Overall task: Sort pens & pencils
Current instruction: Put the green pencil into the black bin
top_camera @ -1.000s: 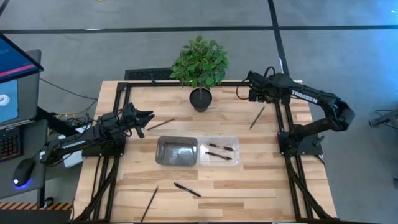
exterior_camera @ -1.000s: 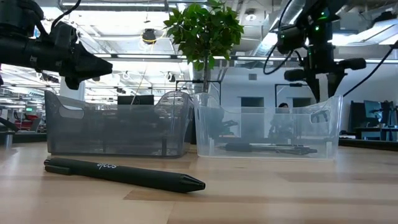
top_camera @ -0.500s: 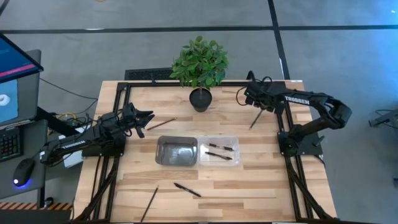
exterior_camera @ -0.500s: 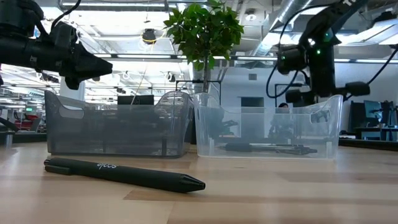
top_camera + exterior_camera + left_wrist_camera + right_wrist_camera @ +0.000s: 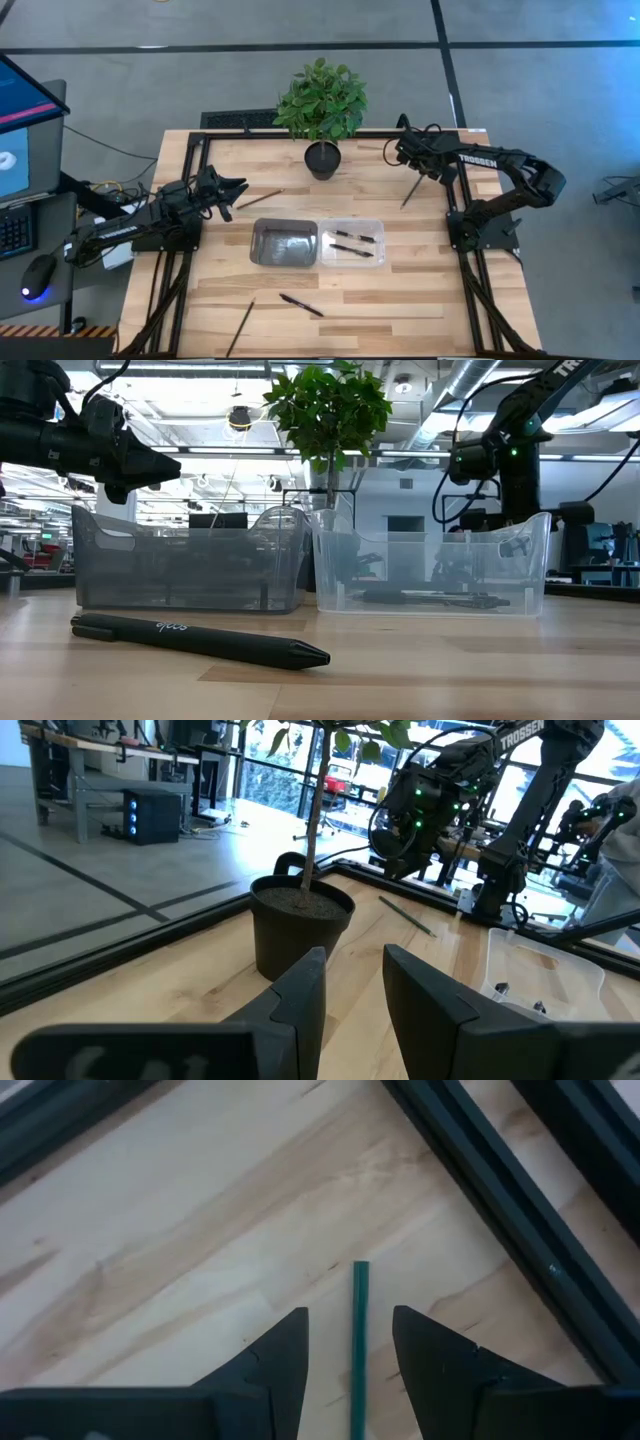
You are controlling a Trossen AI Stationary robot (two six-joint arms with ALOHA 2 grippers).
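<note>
1. Note the change: over the last second your right gripper has come down from a raised pose at the upper right of the high view to a low one over the table. In the low view it has dropped behind the clear bin.
2. Check the jaws: in the right wrist view they stand open, one on each side of the end of a thin pencil lying on the wood. They do not touch it yet.
3. Locate that pencil in the high view: it lies slanted at the upper right, just below the right gripper, well apart from the bins.
4. Read this as the approach for a pick; the grasp itself is not yet made. Closing the jaws looks like the next step.
5. Confirm the left gripper: unmoved at the left of the high view, jaws slightly parted and holding nothing, near a second pencil.
6. Account for the rest:
   - Two pens already lie in the clear bin.
   - The grey bin appears to hold no pencil; its contents are hard to read.
   - One pen and a third pencil lie at the bottom centre.
7. Judge the sort as partly done: no pencil appears binned.
</note>
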